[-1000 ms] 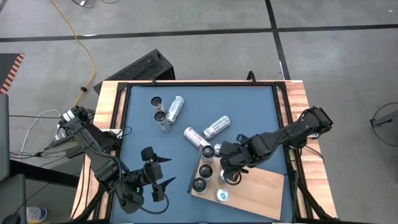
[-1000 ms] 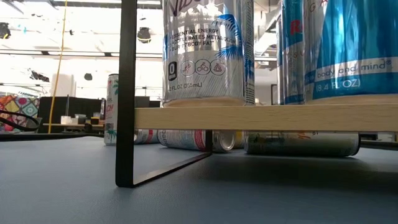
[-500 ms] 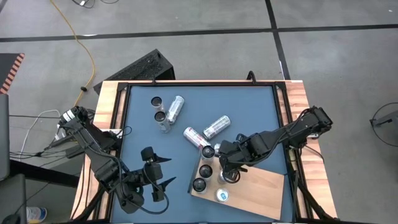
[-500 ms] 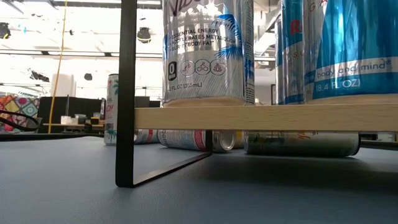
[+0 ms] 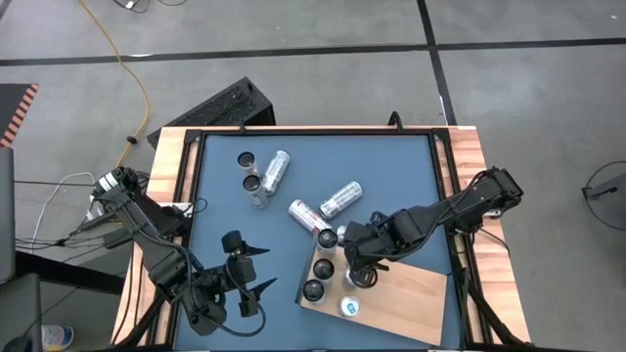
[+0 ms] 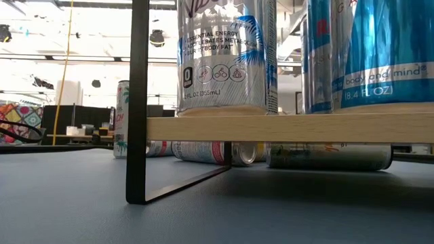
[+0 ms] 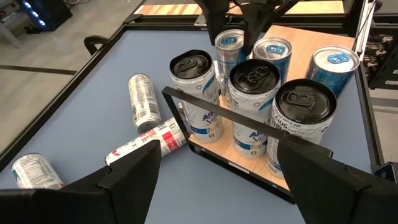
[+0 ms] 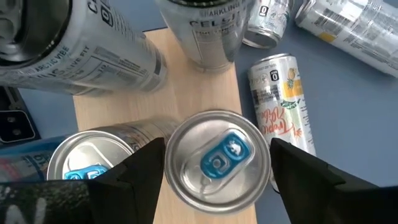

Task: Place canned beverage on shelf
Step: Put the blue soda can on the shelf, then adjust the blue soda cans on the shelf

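on the shelf (image 5: 411,293), lower right of the high view, stands the blue-tabbed can (image 8: 216,158), upright between the right gripper (image 8: 214,168) and its spread fingers. left gripper (image 5: 246,274), lower left, hangs spread, holding nothing.

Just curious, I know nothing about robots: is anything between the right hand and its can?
Nothing visible does. The right hand sits directly over the can, which stands on the shelf beside other cans.

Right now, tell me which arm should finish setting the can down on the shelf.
Right. The right gripper straddles the blue-tabbed can upright over the shelf. The left gripper waits open over the tabletop, away from the cans.
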You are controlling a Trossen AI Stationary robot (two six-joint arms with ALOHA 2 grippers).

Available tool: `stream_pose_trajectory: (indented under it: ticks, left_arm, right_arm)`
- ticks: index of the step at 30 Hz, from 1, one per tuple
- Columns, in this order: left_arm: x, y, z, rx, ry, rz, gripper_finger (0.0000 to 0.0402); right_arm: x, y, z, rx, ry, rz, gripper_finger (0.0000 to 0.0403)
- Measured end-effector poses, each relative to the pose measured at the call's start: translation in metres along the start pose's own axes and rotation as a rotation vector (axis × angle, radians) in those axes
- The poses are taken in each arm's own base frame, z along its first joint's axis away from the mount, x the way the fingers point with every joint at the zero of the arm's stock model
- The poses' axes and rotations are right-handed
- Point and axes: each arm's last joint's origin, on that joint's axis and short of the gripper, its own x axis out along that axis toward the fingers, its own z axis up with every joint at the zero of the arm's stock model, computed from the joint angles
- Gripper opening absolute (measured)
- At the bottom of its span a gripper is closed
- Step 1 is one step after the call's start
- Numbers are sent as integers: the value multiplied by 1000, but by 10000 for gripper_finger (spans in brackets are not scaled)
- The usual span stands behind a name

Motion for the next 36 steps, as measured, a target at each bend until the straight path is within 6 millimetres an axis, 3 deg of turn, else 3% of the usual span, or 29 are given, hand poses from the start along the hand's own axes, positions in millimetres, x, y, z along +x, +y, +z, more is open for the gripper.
stream_pose_trajectory:
  ticks: [11,19,22,26,30,33,36]
  left_arm:
    - [0,0,0,-1,0,0,309]
    - [0,0,0,-1,-2,1,309]
    - [-5,-4,0,-12,-32,0,309]
    - [-21,-15,-2,-17,-81,-49,309]
    - [-34,-26,0,-62,-147,-98,309]
    - [-45,-34,1,-93,-167,-174,309]
    - [-54,-43,-2,-103,-187,-213,309]
  right_arm:
    - [-19,2,8,-39,-30,30,272]
    - [-66,19,9,-163,-116,134,268]
    - [-81,38,-12,-235,-166,158,263]
    - [-85,61,-55,-263,-277,71,260]
    - [-86,79,-97,-171,-403,78,260]
    - [-75,95,-131,-96,-592,113,260]
    - [-49,103,-160,-5,-710,171,260]
